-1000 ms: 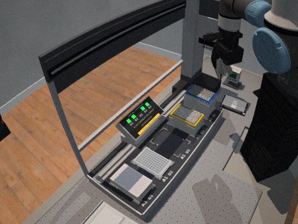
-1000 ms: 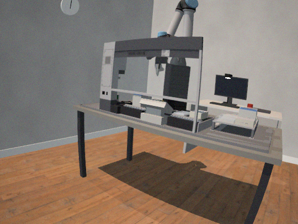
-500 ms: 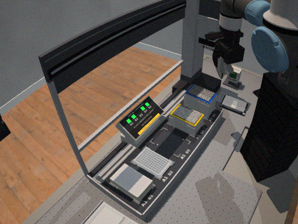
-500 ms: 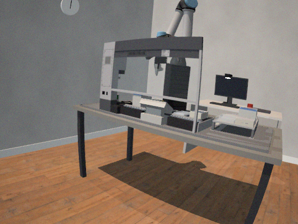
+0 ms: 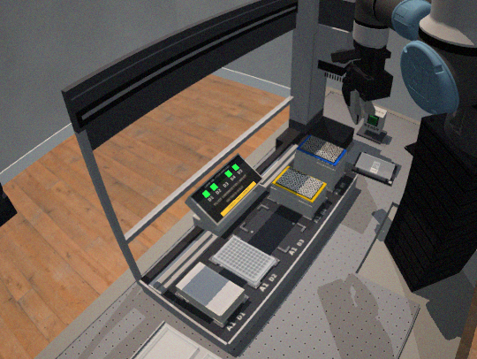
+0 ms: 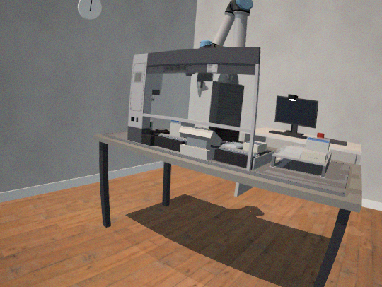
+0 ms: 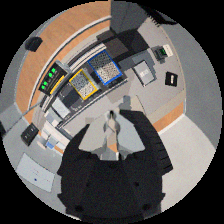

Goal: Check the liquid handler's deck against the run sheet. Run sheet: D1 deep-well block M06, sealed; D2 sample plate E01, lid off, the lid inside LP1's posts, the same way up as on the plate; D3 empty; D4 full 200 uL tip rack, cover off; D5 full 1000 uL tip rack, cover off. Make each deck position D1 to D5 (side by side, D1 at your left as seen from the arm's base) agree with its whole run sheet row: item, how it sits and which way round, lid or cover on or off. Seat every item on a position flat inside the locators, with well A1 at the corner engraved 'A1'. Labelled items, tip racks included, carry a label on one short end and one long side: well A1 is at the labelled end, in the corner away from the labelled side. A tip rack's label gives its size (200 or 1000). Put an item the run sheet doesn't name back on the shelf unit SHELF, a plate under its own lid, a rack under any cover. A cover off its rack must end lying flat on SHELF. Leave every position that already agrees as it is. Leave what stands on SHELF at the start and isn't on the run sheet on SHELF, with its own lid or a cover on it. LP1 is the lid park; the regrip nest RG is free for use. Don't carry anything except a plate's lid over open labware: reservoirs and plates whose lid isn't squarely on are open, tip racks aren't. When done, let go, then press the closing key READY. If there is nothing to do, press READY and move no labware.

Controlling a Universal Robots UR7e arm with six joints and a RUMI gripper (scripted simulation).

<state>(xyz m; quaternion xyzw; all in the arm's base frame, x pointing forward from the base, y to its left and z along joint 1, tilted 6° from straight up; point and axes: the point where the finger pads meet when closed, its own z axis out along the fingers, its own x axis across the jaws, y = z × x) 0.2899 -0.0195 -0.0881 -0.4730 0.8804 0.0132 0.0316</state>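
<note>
My gripper (image 5: 359, 114) (image 6: 200, 89) (image 7: 111, 110) is shut and empty. It hangs high above the table's far end, between the blue tip rack and the READY key (image 5: 373, 120) (image 7: 161, 51) with its green button. On the deck, a sealed deep-well block (image 5: 211, 292) sits at D1. An open sample plate (image 5: 245, 260) sits at D2. D3 (image 5: 276, 227) is bare. An uncovered yellow-rimmed tip rack (image 5: 299, 183) (image 7: 83, 84) stands at D4. An uncovered blue-rimmed tip rack (image 5: 321, 149) (image 7: 106, 67) stands at D5. A clear lid (image 5: 375, 166) (image 7: 144, 71) lies in the lid park beside D5.
The status panel (image 5: 225, 190) (image 7: 51, 80) shows several green lights. The handler's dark gantry beam (image 5: 177, 62) spans above the deck. A dark ribbed block (image 5: 437, 212) stands under the arm at the right. The shelf unit (image 6: 304, 155) holds white items at the table's other end.
</note>
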